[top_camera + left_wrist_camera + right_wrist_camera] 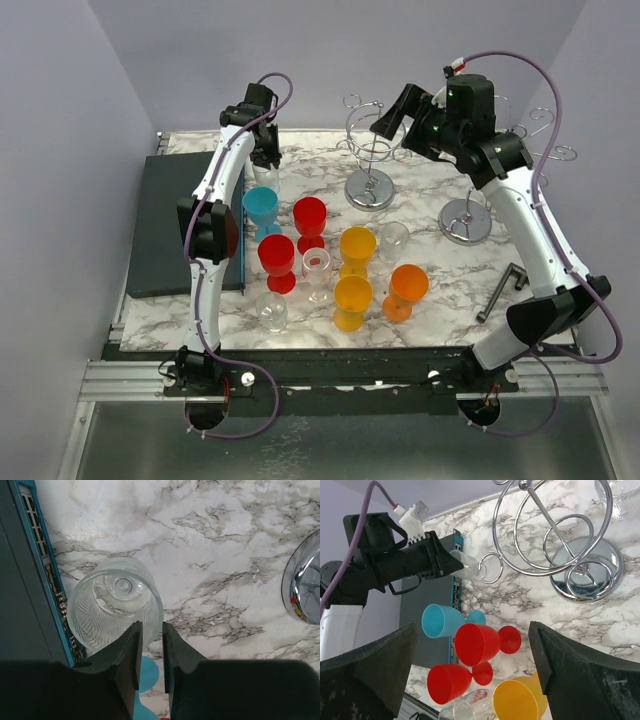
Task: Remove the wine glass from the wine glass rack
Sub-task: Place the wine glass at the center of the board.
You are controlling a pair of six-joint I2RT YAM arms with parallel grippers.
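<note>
A clear ribbed wine glass (112, 605) stands upright on the marble table beside the blue-edged dark box. My left gripper (152, 626) hangs over its near rim, jaws a narrow gap apart, one finger on each side of the thin glass wall without pinching it. In the top view that glass (266, 180) sits under the left gripper (266, 160). The chrome wine glass rack (368, 150) stands at the back centre. My right gripper (475, 670) is wide open and holds nothing, up high beside the rack (555, 535).
A second rack's base (466, 220) lies under the right arm. Blue (261, 205), red (310, 220), yellow (357, 247) and orange (406, 288) cups and several clear glasses (317, 270) crowd the table's middle. The dark box (185, 225) is on the left, a black handle (500, 290) on the right.
</note>
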